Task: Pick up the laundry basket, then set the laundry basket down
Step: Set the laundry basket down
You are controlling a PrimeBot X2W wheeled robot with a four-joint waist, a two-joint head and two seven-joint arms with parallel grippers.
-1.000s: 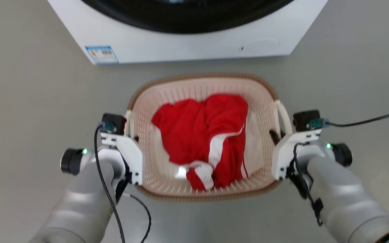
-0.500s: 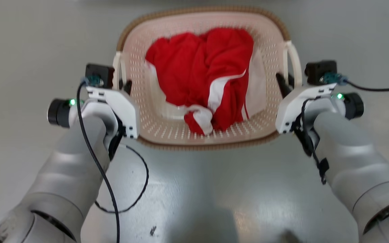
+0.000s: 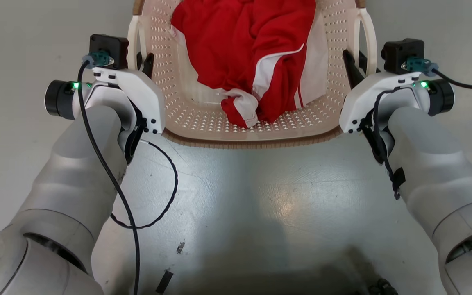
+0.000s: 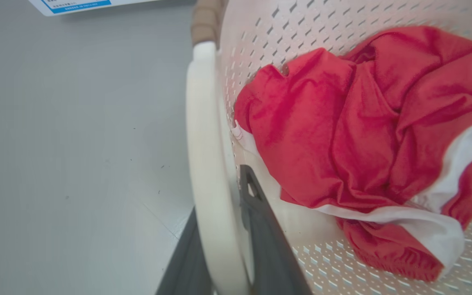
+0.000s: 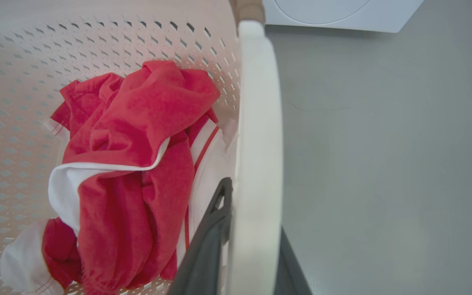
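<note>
The blue-and-white label point(image 4: 72, 5) bears print too small and blurred to read.

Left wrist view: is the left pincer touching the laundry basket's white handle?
Touching. The left wrist view shows the left pincer with a dark finger pressed against each side of the white handle, no gap.

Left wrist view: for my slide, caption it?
Left hand grips white loop handle of cream perforated plastic laundry basket holding red-and-white cloth.
</note>
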